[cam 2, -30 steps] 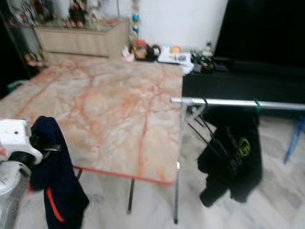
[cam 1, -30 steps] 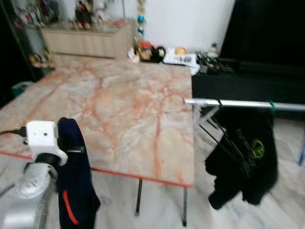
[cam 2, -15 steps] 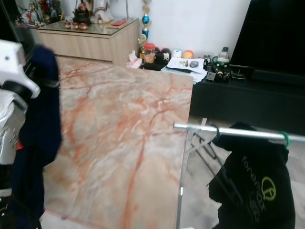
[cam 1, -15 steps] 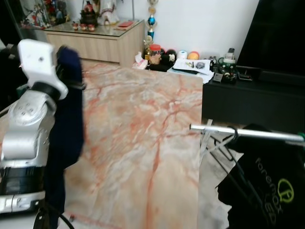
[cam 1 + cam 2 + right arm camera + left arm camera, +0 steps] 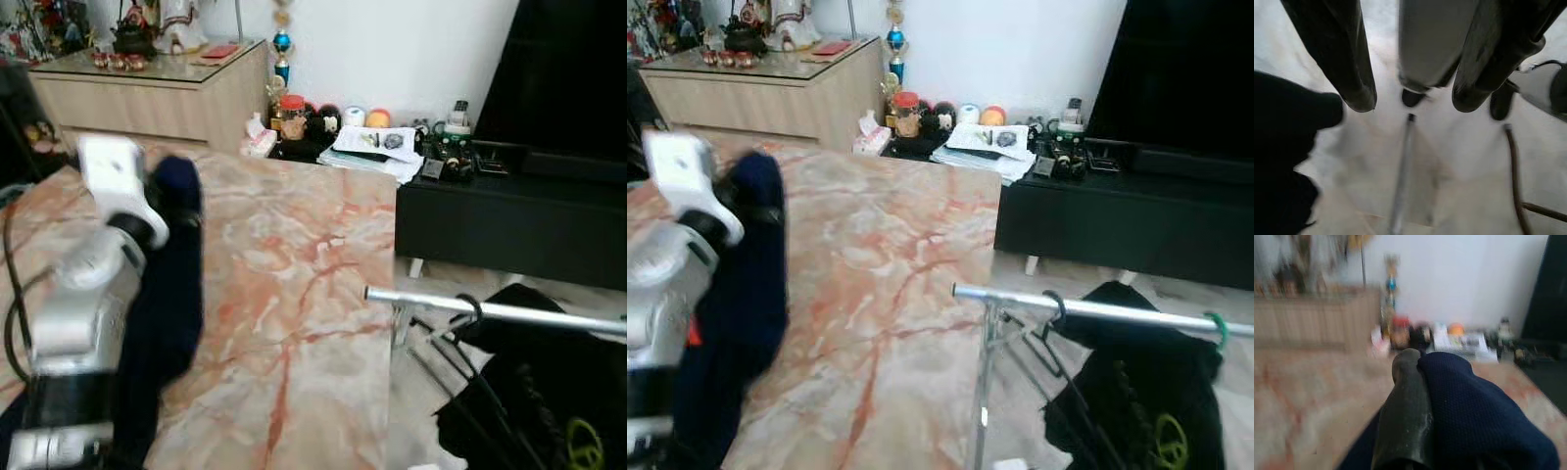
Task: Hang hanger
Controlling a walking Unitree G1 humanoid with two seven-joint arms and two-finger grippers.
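My left arm is raised over the marble table, and a navy garment (image 5: 162, 304) hangs from my left gripper (image 5: 179, 196) and covers it. In the left wrist view one black finger (image 5: 1405, 406) lies against the navy fabric (image 5: 1479, 421); no hanger can be made out under the cloth. To the right runs a silver rail (image 5: 509, 313) with a black hanger hook (image 5: 473, 306) over it, carrying a black garment (image 5: 549, 411) with a green logo. My right gripper (image 5: 1410, 98) is open, pointing down at the pale floor beside a thin metal leg (image 5: 1400, 186).
The marble-patterned table (image 5: 294, 294) lies to the left of the rail. A wooden sideboard (image 5: 147, 98) with figurines stands at the back left. A low black cabinet (image 5: 509, 215) with small clutter and papers (image 5: 367, 147) stands at the back right.
The view has shifted closer to the table and rail. My left arm moved with the navy garment from the table's front edge to above the tabletop.
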